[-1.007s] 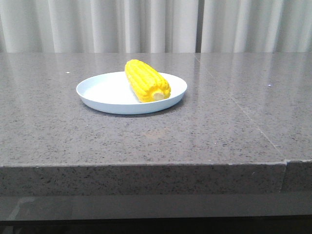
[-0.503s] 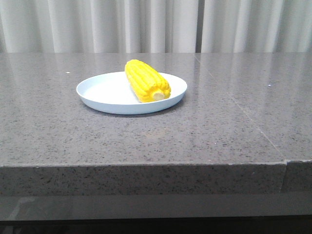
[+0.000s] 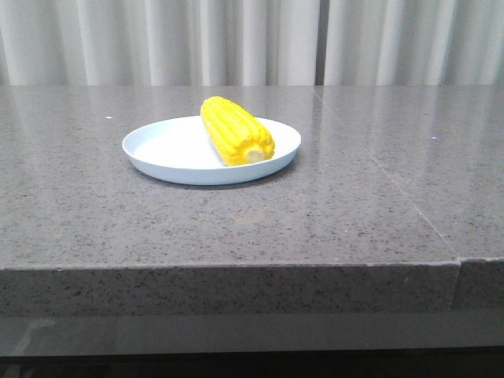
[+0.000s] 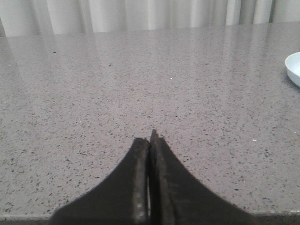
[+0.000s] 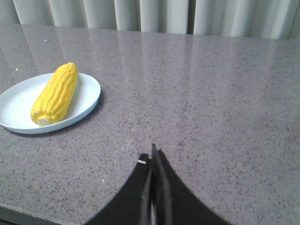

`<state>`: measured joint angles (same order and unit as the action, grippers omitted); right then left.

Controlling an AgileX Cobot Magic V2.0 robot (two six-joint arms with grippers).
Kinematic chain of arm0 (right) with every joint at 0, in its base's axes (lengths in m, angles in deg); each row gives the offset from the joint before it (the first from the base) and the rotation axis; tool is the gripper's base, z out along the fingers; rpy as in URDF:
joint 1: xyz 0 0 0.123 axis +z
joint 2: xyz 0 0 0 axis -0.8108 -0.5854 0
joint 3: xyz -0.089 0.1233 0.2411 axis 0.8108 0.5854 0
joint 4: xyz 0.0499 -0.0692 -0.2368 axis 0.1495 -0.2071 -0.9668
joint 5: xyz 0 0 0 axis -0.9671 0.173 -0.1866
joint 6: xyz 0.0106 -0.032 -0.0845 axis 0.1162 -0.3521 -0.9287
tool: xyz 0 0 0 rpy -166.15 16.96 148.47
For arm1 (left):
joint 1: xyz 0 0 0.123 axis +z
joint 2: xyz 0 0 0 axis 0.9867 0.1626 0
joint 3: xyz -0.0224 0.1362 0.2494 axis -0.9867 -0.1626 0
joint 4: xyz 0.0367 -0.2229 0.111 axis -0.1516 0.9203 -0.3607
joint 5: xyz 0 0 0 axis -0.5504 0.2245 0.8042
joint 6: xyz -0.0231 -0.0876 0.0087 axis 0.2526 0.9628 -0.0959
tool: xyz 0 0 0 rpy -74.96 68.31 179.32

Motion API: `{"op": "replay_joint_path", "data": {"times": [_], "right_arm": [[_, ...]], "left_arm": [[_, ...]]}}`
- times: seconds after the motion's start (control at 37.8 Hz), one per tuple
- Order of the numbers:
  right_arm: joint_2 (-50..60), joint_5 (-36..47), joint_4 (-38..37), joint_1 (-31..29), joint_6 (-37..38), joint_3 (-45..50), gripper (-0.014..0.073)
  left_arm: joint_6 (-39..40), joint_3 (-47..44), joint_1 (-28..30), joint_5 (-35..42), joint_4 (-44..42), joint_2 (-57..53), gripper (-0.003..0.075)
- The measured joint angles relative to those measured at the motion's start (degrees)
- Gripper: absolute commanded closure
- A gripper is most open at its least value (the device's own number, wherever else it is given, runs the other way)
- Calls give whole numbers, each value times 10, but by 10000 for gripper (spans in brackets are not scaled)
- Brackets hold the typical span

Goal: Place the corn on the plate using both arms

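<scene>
Corn (image 3: 236,131) sits on the plate (image 3: 161,146), stub toward 5 o'clock. Looks stiff, light, bumpy, so I'd grab mid-cob. My left claw (image 4: 150,140) and right claw (image 5: 153,157) are both pinched together, empty.

corn (image 3: 235,130): yellow, lying flat on plate | plate (image 3: 165,150): pale blue, round, upright
</scene>
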<state>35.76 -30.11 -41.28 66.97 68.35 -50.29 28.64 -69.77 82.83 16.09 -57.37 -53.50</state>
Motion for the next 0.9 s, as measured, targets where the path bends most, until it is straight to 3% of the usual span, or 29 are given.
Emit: {"op": "replay_joint_path", "data": {"times": [0.5, 0.9], "right_arm": [[146, 49, 1, -141, 0, 185, 592], [148, 58, 2, -148, 0, 216, 592]], "left_arm": [[0, 0, 0, 0, 0, 0, 741], [0, 0, 0, -1, 0, 0, 741]]}}
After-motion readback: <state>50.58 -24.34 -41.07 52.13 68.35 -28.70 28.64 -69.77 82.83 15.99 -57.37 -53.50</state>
